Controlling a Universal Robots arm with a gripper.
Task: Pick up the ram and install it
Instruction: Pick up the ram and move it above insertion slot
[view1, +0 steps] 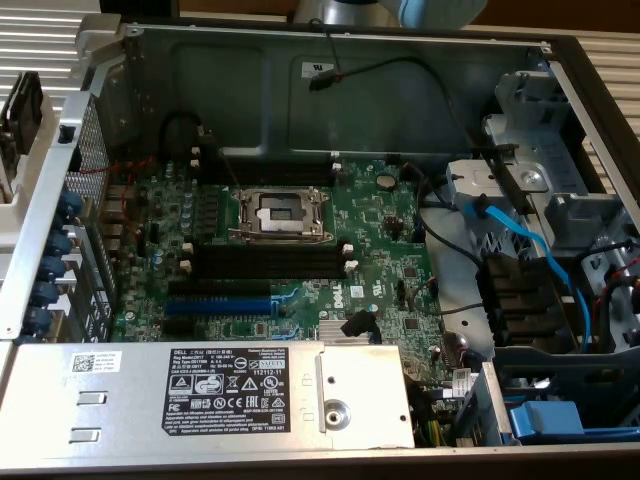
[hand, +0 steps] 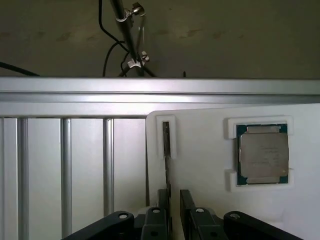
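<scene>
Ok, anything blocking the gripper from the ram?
Nothing visible. The thin dark ram stick stands on edge in the white tray, directly before the open gripper; the silver square processor chip lies apart.

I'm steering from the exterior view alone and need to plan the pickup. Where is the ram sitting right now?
Observer: The ram stands on edge in a narrow slot of a white holder.
Operator: Are the fingers on it?
Observer: The gripper is open. Its fingers are at the end of the ram nearest the wrist camera, with a gap between them. I cannot tell whether one touches the ram.
Operator: Anything else in that holder?
Observer: A processor chip lies flat in its own pocket, apart from the ram.
</scene>
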